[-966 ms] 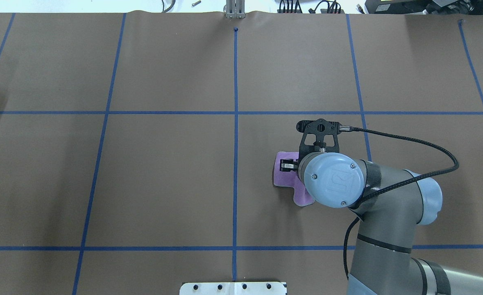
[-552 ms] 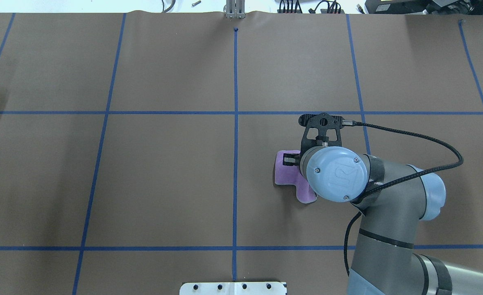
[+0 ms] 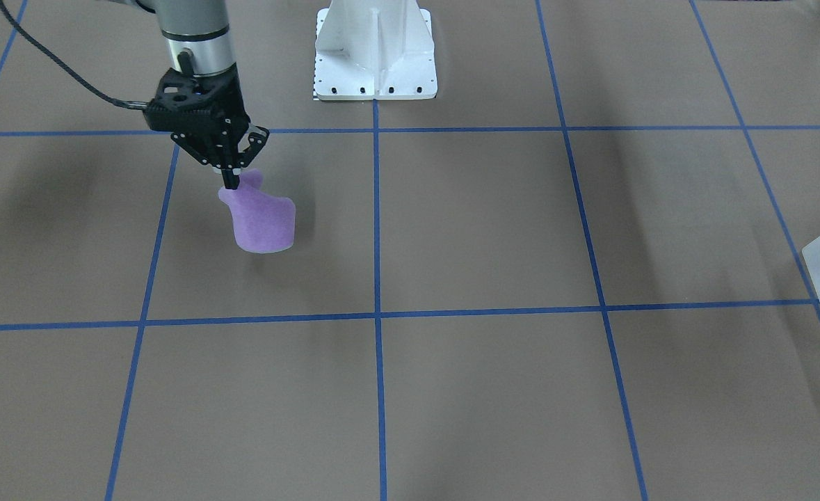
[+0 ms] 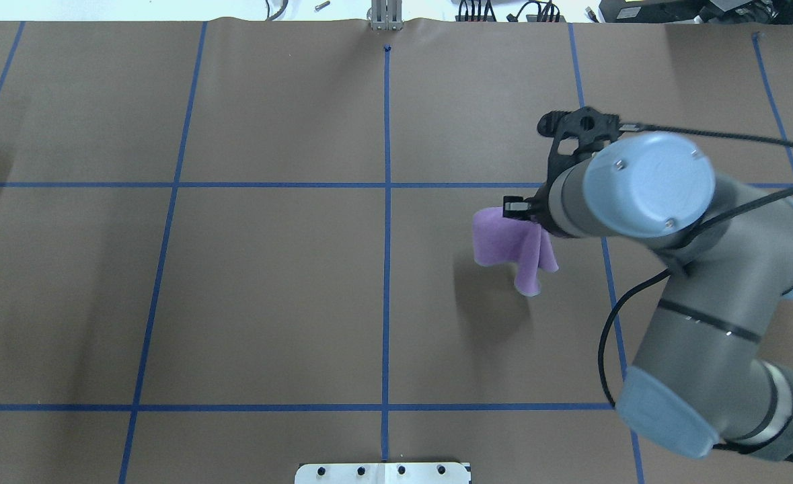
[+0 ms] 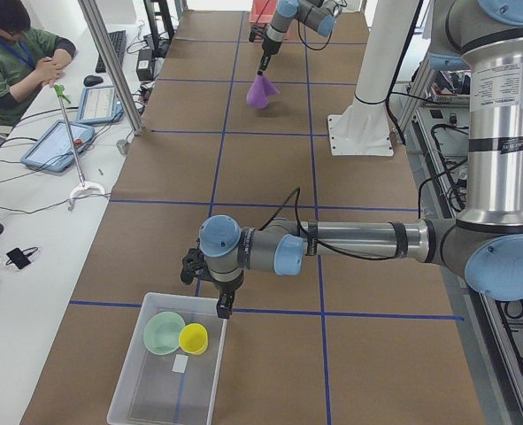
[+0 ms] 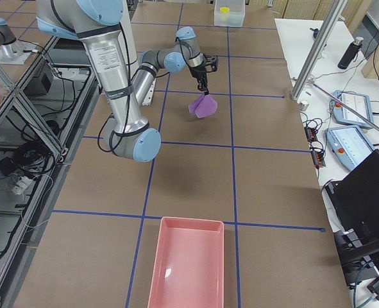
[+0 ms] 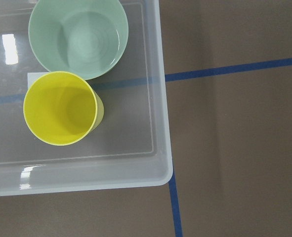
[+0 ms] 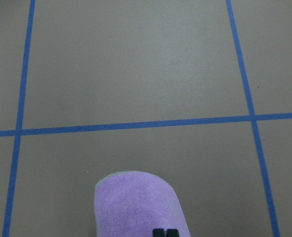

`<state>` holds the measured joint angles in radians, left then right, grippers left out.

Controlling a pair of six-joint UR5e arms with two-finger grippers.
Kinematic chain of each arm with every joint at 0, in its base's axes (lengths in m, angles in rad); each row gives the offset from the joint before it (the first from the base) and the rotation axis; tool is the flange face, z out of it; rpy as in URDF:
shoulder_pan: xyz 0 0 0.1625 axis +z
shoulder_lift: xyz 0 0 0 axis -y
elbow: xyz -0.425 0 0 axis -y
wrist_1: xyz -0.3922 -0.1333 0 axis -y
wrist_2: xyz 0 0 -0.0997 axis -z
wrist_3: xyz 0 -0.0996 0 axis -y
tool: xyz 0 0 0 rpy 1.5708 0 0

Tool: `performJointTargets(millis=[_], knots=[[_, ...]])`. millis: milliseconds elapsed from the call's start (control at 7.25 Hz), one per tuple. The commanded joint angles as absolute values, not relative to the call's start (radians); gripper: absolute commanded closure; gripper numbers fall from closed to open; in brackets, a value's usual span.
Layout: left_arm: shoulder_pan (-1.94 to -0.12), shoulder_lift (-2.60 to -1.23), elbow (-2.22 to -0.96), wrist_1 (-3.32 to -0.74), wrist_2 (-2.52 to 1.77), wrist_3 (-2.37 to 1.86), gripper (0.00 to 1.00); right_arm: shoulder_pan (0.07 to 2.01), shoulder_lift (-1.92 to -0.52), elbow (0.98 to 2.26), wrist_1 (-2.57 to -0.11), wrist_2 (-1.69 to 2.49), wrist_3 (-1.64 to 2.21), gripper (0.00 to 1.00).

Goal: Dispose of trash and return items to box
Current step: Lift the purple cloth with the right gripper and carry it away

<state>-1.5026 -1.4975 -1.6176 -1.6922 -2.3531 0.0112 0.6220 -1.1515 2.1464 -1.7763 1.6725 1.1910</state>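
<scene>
My right gripper (image 3: 232,182) is shut on the top of a purple cloth (image 3: 263,219) and holds it hanging above the table; the gripper (image 4: 516,208) and the cloth (image 4: 504,242) also show in the overhead view. The translucent box (image 7: 160,123) holds a yellow cup (image 7: 62,108) and a mint-green bowl (image 7: 78,37), both upright. My left gripper (image 5: 223,305) hangs over the box's upper right corner in the exterior left view (image 5: 168,390); I cannot tell if it is open or shut.
A pink tray (image 6: 188,266) lies at the table's end on my right. The white robot base (image 3: 375,52) stands at the middle of my edge. An operator (image 5: 13,49) sits at a side table with tablets.
My right gripper has lifted the purple cloth off the table and carried it farther from me and to the right. The cloth now hangs from the fingers.
</scene>
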Motion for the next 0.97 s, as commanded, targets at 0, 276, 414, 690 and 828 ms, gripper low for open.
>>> performJointTargets(millis=[0,276,414,690,828], knots=[[-1.508,-1.497,-1.612,-1.690,-2.353,0.011,0.01,0.879,-1.201,2.224,-1.865,1.933,0.911,1.00],[-1.511,-1.497,-1.603,-1.692,-2.361,0.012,0.01,1.135,-1.361,2.233,-1.867,2.138,0.556,1.00],[-1.509,-1.500,-1.598,-1.689,-2.359,0.011,0.01,1.269,-1.456,2.227,-1.870,2.205,0.359,1.00],[-1.509,-1.503,-1.603,-1.690,-2.361,0.011,0.01,1.504,-1.587,2.127,-1.864,2.290,-0.001,1.00],[-1.509,-1.503,-1.605,-1.692,-2.361,0.011,0.01,1.613,-1.592,2.008,-1.862,2.327,-0.207,1.00]])
